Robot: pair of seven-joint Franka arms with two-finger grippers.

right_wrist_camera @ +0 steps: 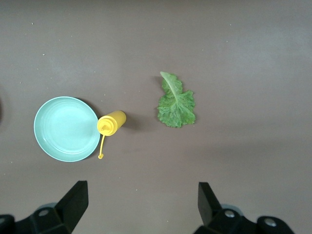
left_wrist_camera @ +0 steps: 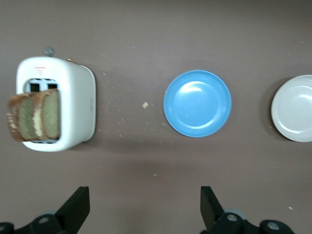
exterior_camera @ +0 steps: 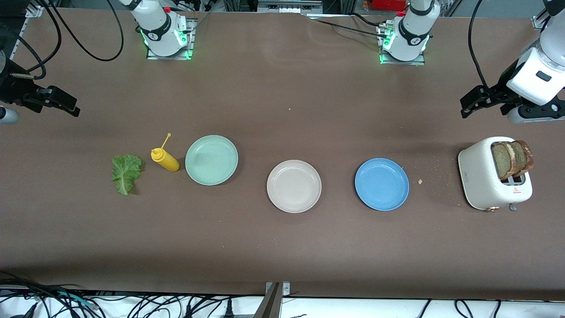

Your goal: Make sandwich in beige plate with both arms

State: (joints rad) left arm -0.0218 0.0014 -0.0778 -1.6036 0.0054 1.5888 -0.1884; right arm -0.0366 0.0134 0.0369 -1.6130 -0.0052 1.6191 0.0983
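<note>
The beige plate (exterior_camera: 294, 186) (left_wrist_camera: 294, 108) lies bare in the middle of the table. Two brown bread slices (exterior_camera: 513, 159) (left_wrist_camera: 35, 115) stand in the white toaster (exterior_camera: 492, 179) (left_wrist_camera: 73, 107) at the left arm's end. A ruffled green lettuce leaf (exterior_camera: 126, 172) (right_wrist_camera: 176, 102) lies flat on the table at the right arm's end. My left gripper (exterior_camera: 469, 105) (left_wrist_camera: 145, 207) hangs open in the air over the table near the toaster, holding nothing. My right gripper (exterior_camera: 66, 106) (right_wrist_camera: 142, 204) hangs open and empty over the table near the lettuce end.
A mint-green plate (exterior_camera: 211, 159) (right_wrist_camera: 67, 128) lies beside a yellow squeeze bottle (exterior_camera: 164, 159) (right_wrist_camera: 111, 123) that is on its side. A blue plate (exterior_camera: 382, 183) (left_wrist_camera: 197, 103) sits between the beige plate and the toaster. Crumbs (exterior_camera: 420, 181) are scattered near the toaster.
</note>
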